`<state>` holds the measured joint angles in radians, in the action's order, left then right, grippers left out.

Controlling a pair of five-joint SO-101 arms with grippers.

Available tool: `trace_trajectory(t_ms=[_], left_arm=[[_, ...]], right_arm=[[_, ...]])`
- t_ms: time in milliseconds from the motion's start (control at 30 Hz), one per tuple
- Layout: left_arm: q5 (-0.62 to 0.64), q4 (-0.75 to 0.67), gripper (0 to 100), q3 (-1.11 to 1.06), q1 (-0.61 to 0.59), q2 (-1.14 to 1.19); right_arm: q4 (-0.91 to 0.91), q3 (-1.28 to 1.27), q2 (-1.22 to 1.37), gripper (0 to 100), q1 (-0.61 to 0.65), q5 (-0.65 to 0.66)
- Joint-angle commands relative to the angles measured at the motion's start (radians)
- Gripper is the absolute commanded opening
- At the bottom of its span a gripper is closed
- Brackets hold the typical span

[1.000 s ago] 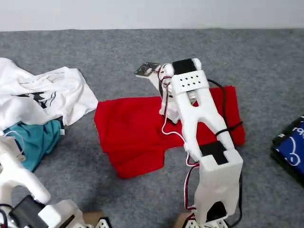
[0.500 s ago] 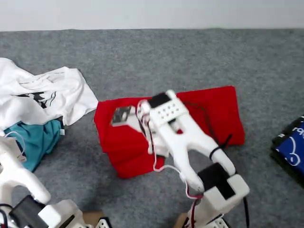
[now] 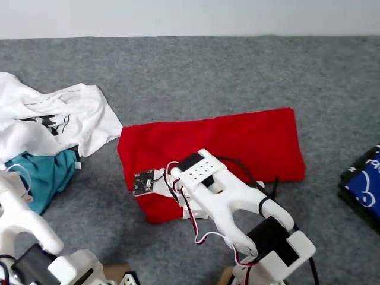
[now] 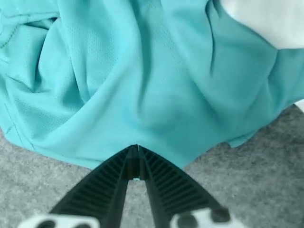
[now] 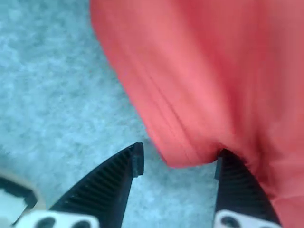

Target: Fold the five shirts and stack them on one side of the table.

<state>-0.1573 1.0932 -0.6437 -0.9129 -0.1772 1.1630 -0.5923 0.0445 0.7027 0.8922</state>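
On the gray table [image 3: 208, 71], right in the middle, lies the red shirt [image 3: 237, 142]. It is spread out flat and long, with one flap sticking out toward the arms at its near left end. The right arm bends low over that flap. Its right gripper [image 5: 180, 159] is wide open. The corner of the flap sits between its two fingers, and nothing is pinched yet. The left gripper [image 4: 137, 153] is closed tight with nothing in it, and it hangs just above the edge of the teal shirt [image 4: 118, 85]. The teal shirt is crumpled at the left side of the table, partly under the white shirt [image 3: 53, 119], which is bunched up too. A blue shirt [image 3: 365, 184] peeks in at the right side, well apart from the red one. I think the red shirt is soft, thin and light. It will bend and flop when lifted, and it will not break. It may drag a bit on the fuzzy table. A good place to grab is right at the corner of the flap, where the hem gives the fingers something thicker to bite. Grabbing the middle would just bunch it up. The red shirt looks partly folded, and the white and teal shirts are not folded.
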Motion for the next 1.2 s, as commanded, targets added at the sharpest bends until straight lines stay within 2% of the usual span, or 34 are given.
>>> trace_trajectory(t_ms=[0, 100, 233, 500, 767, 1000, 1167], left_arm=[[-0.008, 0.008, 0, 0.008, 0.0, -0.034], [-0.008, 0.008, 0, 0.008, 0.0, -0.034], [-0.008, 0.008, 0, 0.008, 0.0, -0.034], [-0.008, 0.006, 0, 0.008, 0.0, -0.034], [-0.009, 0.006, 0, 0.008, 0.0, -0.034], [-0.009, -0.037, 0, -0.016, 0.003, -0.034], [-0.009, -0.063, 0, -0.045, 0.003, -0.034]], right_arm=[[-0.059, 0.003, 0.036, 25.8, 0.016, 0.015], [-0.056, 0.031, 0.084, 21.8, 0.016, 0.012], [-0.025, 0.087, 0.09, 7.6, 0.013, 0.009], [0.041, 0.183, 0.061, 1.2, 0.005, 0.014], [0.031, 0.198, 0.065, 1.2, 0.002, 0.015], [0.038, 0.336, 0.067, 1.1, -0.088, 0.009], [0.039, 0.393, 0.067, 1.1, -0.108, 0.009]])
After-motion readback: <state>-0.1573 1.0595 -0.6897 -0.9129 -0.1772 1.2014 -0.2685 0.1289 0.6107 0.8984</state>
